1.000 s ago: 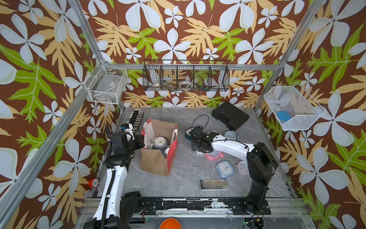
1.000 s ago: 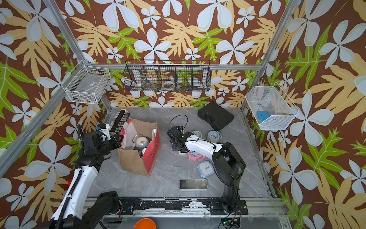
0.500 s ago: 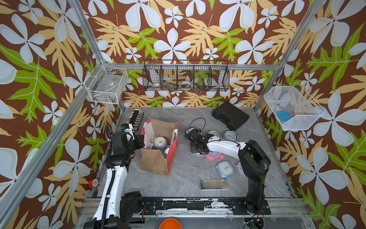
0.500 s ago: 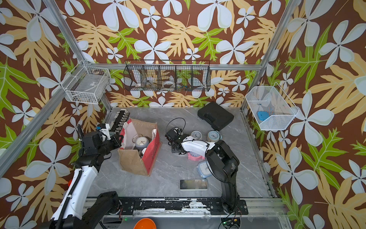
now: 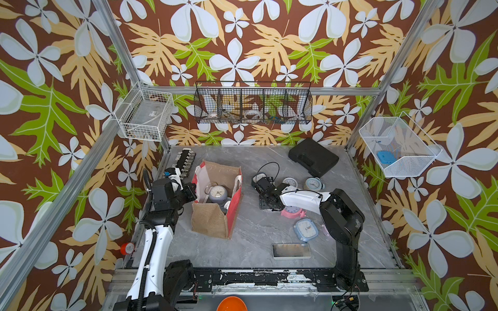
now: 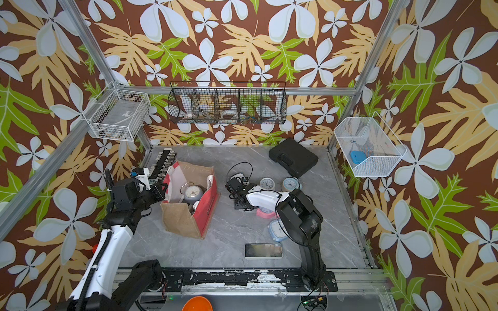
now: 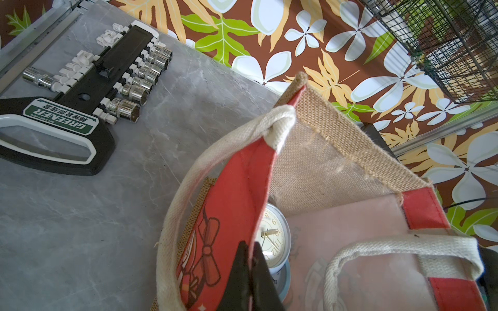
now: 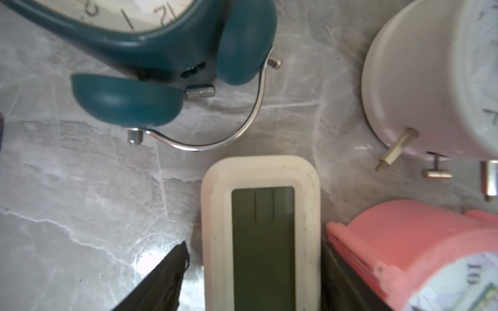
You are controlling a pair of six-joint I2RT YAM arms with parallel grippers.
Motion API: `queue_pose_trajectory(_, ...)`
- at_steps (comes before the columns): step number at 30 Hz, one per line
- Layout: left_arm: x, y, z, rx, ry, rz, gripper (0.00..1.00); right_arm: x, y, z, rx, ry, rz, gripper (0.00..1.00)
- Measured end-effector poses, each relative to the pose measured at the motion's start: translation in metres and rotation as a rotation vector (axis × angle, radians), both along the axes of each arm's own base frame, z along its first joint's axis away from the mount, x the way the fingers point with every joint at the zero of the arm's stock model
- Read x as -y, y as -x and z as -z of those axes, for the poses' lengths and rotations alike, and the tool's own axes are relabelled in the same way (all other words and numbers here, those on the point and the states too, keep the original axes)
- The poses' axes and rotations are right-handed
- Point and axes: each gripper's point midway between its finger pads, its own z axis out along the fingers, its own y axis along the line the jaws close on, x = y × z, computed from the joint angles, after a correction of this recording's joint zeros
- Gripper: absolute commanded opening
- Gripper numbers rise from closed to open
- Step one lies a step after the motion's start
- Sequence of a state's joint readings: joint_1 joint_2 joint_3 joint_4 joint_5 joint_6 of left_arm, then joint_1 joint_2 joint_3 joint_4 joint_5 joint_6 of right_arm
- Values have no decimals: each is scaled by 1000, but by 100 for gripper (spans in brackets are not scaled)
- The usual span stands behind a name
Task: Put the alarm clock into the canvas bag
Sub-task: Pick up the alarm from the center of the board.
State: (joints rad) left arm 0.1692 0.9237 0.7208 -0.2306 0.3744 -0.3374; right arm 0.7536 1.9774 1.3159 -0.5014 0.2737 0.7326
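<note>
The canvas bag (image 5: 213, 223) (image 6: 183, 220) stands open left of centre, with burlap sides and red panels. Inside it lies a grey-blue alarm clock (image 5: 217, 192) (image 7: 273, 239) with a cream face. My left gripper (image 5: 192, 188) (image 7: 250, 258) is shut on the bag's red panel at its rim. My right gripper (image 5: 266, 198) (image 8: 254, 243) is open and low over the table, its jaws either side of a white digital alarm clock (image 8: 262, 229). A narrow gap shows between that clock and one finger (image 8: 167, 274). In both top views the gripper hides this clock.
Close round the right gripper lie a dark teal twin-bell clock (image 8: 151, 48), a pale round clock (image 8: 420, 80) and a pink clock (image 5: 293, 214) (image 8: 404, 242). A blue square clock (image 5: 305, 229), a flat tin (image 5: 291, 250), a black case (image 5: 314, 160) and a socket rack (image 5: 186, 161) also lie on the table.
The right arm's elbow has swung left and its gripper has come down lower. The left arm and the bag have not moved.
</note>
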Motion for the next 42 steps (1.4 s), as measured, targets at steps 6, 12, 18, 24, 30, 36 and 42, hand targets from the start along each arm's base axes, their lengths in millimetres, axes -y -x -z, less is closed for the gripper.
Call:
queue_pose_trajectory(6, 0, 0, 0, 0, 0, 0, 0, -1, 2, 5, -10, -10, -4, 67)
queue_pose_trajectory(12, 0, 0, 0, 0, 0, 0, 0, -1, 2, 7, -7, -13, -4, 62)
queue_pose_trajectory(18, 0, 0, 0, 0, 0, 0, 0, -2, 2, 5, -2, -20, -4, 58)
queue_pose_trajectory(24, 0, 0, 0, 0, 0, 0, 0, -1, 1, -12, 30, -42, -3, 54)
queue_pose_trajectory(30, 0, 0, 1, -2, 1, 0, 0, -2, 0, -31, 64, -71, -3, 52)
queue_pose_trajectory(36, 0, 0, 0, 0, 0, 0, 0, -3, -1, -55, 104, -106, -7, 49)
queue_pose_trajectory(42, 0, 0, 0, 0, 0, 0, 0, -5, -1, -98, 170, -151, -37, 44)
